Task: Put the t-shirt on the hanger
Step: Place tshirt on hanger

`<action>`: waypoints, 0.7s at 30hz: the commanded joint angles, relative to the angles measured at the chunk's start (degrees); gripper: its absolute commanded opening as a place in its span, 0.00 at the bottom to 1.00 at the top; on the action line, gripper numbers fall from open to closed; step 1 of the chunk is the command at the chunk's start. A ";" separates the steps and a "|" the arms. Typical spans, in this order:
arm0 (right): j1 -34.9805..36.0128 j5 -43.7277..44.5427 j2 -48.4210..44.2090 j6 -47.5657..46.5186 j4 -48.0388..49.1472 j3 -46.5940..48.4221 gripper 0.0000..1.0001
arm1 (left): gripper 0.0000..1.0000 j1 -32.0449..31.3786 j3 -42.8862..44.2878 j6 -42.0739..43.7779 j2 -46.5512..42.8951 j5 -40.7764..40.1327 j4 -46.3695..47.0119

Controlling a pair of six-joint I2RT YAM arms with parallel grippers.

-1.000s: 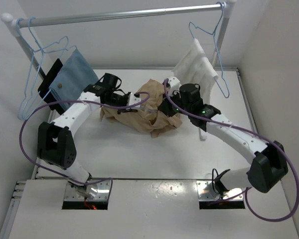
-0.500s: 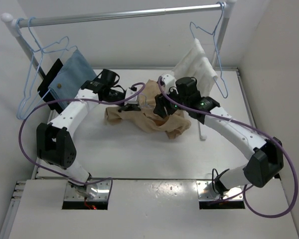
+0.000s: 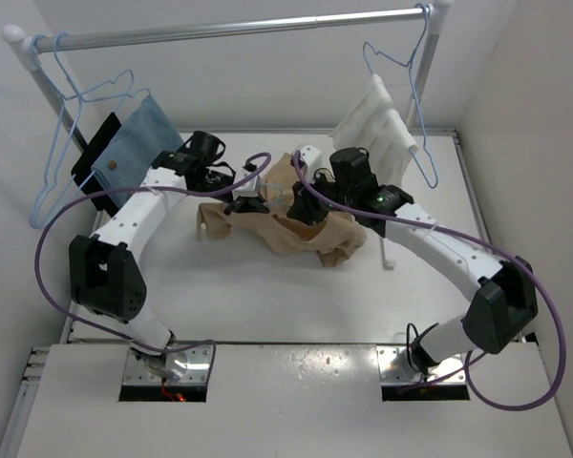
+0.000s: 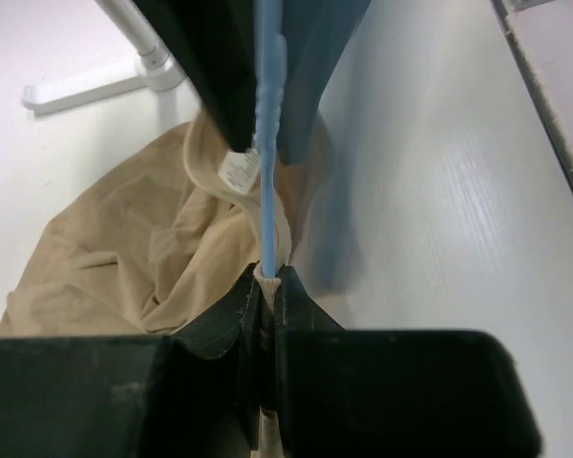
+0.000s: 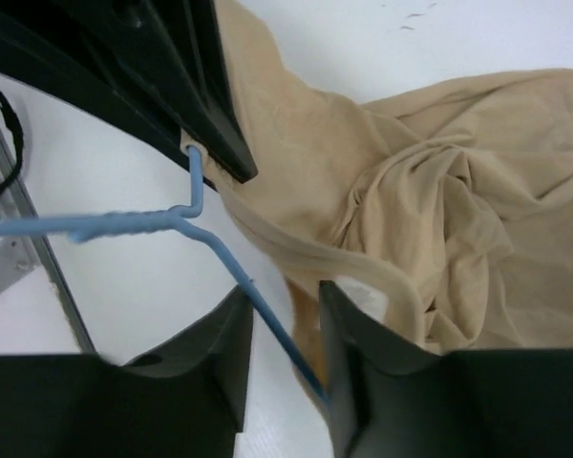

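The tan t-shirt [image 3: 315, 234] lies bunched on the white table between my two arms. My left gripper [image 3: 247, 205] is shut on the shirt's ribbed collar together with the light-blue wire hanger [image 4: 266, 205]; the wire comes straight out of its jaws [image 4: 267, 277]. In the right wrist view the hanger [image 5: 231, 260] runs slanting between the fingers of my right gripper [image 5: 282, 307], which is open around the wire. My right gripper [image 3: 301, 210] sits close to the left one, over the shirt.
A metal rail [image 3: 229, 31] spans the back. On its left hang spare blue wire hangers [image 3: 72, 143] and a blue cloth [image 3: 138, 143]; on its right a hanger with a white towel [image 3: 377, 119]. The rack's white foot [image 3: 387, 250] stands right of the shirt.
My right gripper has moved left toward the left gripper, and the left one has shifted slightly up. The shirt is still bunched in about the same place.
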 commanded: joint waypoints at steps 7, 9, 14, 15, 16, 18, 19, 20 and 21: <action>0.50 -1.81 -0.99 3.13 9.46 -0.52 0.00 | 0.00 3.02 2.28 0.77 0.45 6.68 -0.49; 0.50 -1.81 -2.14 1.65 7.10 -1.14 0.00 | 0.00 5.03 2.89 0.77 0.46 5.62 -0.49; -0.03 -1.20 -5.91 -1.53 1.38 -1.75 0.00 | 0.22 10.39 4.12 0.77 1.77 2.19 -0.49; -0.03 -0.59 -6.53 -1.53 1.37 -1.75 0.00 | 0.22 10.40 4.12 1.29 1.78 1.58 -0.49; -0.03 -0.58 -7.06 -1.53 0.68 -2.28 0.00 | 0.22 11.10 4.12 1.30 1.78 1.05 -0.49; -0.03 0.73 -8.37 -2.24 0.15 -2.28 0.00 | 0.23 11.72 4.12 1.82 2.39 0.34 -0.49; -0.03 0.74 -8.38 -2.24 -0.47 -1.67 0.00 | 0.24 11.72 4.12 2.43 2.39 0.34 -0.49; -0.03 1.43 -8.90 -2.76 -0.47 -0.97 0.00 | 0.27 12.33 4.12 2.44 2.39 -0.27 -1.01; -0.03 2.05 -8.91 -2.76 -1.08 -0.96 0.00 | 0.36 12.34 4.12 2.96 2.39 -0.27 -1.02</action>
